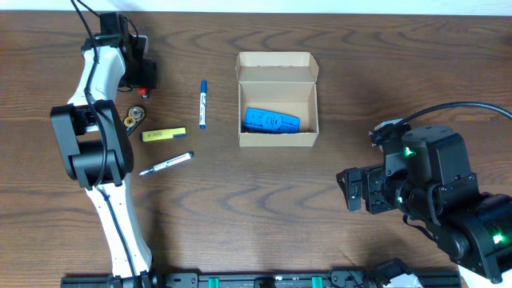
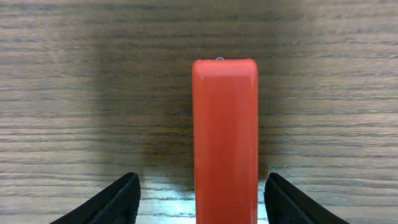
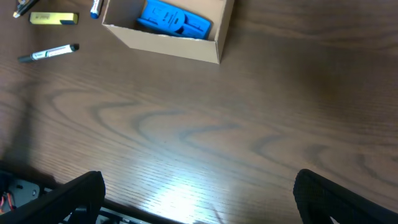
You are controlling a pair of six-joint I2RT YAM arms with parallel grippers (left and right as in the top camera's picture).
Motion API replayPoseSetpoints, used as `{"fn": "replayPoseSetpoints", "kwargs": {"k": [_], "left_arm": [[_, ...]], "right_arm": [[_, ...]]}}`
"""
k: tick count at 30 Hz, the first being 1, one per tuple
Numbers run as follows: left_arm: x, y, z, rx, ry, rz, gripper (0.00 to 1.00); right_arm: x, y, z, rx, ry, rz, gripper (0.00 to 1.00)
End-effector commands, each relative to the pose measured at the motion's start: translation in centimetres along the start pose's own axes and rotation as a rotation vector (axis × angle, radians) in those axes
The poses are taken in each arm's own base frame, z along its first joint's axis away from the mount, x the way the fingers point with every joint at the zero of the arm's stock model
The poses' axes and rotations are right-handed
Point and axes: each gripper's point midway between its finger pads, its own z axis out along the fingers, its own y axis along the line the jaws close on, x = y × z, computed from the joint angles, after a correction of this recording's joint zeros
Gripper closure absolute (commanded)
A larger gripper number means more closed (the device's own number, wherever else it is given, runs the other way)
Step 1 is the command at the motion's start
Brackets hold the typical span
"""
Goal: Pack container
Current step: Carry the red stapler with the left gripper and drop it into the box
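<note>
bright even light, pale glare on the table (image 3: 180, 186), soft shadow in the left wrist view

- Box (image 1: 277, 100) sits mid-table (image 1: 240, 216), toward the far edge, lid open to the far side.
- One plastic gadget (image 1: 270, 122) lies inside the box, on its floor.
- Pen (image 1: 202, 104) lies just left of the box, pointing far-to-near.
- Highlighter (image 1: 164, 134) is left of the pen and nearer.
- Marker (image 1: 166, 163) lies nearer than the highlighter, at a slant.
- Correction tape (image 1: 134, 117) is left of the highlighter, just beyond it.
- Block (image 2: 225, 140) lies far left, beyond the correction tape, between the left gripper (image 2: 198, 198) fingers with a gap on each side.
- Right gripper (image 3: 199, 196) hangs right of the box and nearer, well apart from it.
</note>
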Motion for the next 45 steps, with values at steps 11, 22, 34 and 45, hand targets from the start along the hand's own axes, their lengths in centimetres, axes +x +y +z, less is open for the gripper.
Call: {"fn": "replayPoseSetpoints", "kwargs": {"k": [11, 22, 34, 45], "left_arm": [[1.4, -1.2, 2.3, -0.001, 0.058, 0.011, 0.44], [1.3, -3.2, 2.0, -0.077, 0.072, 0.075, 0.94], [-3.1, -7.7, -9.0, -0.059, -0.086, 0.17, 0.94], [-1.0, -22.3, -21.2, 0.19, -0.275, 0.831, 0.95]], "right_arm": [[0.0, 0.1, 0.0, -0.002, 0.001, 0.0, 0.01], [0.0, 0.1, 0.0, -0.002, 0.001, 0.0, 0.01], [0.0, 0.1, 0.0, -0.002, 0.001, 0.0, 0.01], [0.0, 0.1, 0.0, -0.002, 0.001, 0.0, 0.01]]}}
